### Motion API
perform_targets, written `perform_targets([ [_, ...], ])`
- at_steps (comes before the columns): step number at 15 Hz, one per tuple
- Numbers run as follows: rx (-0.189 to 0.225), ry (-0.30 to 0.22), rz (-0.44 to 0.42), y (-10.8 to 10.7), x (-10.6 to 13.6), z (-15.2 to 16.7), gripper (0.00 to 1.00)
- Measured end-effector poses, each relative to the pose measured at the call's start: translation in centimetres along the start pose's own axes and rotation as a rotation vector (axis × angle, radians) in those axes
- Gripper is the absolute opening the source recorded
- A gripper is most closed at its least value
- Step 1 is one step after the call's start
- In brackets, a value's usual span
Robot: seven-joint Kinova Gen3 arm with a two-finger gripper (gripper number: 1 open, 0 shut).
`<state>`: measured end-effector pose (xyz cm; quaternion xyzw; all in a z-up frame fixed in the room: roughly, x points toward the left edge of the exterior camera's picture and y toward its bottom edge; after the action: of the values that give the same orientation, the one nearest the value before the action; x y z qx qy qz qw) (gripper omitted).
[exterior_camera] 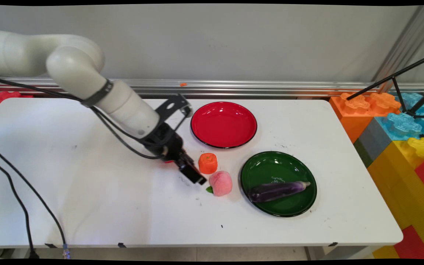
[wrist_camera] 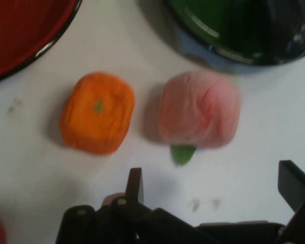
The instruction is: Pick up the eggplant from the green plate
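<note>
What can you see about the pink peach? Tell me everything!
The peach is a soft-looking pink toy, rounded and a bit squarish, darker pink in places, with a crease curving across its top. A small green leaf sticks out at its base. It sits on the white table, between the orange toy fruit and the green plate. It lies close beside the orange fruit; they do not touch. The open gripper hovers right by it, not holding it.

The arm (exterior_camera: 87, 79) is white, with rounded links and a black band. Black cables (exterior_camera: 20, 191) hang from it. Its gripper (exterior_camera: 193, 176) is black, with 2 fingers.
</note>
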<state>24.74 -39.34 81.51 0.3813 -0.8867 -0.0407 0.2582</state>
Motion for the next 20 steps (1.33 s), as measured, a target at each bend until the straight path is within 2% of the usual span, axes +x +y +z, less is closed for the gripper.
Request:
perform_targets([
  [7, -0.044, 0.067, 0.025, 2.8, 4.3, 3.8, 1.0],
  [13, -0.077, 0.11, 0.043, 4.3, 7.5, 7.6, 1.0],
  [20, -0.115, 0.116, 0.039, 5.0, 8.9, 10.9, 1.0],
])
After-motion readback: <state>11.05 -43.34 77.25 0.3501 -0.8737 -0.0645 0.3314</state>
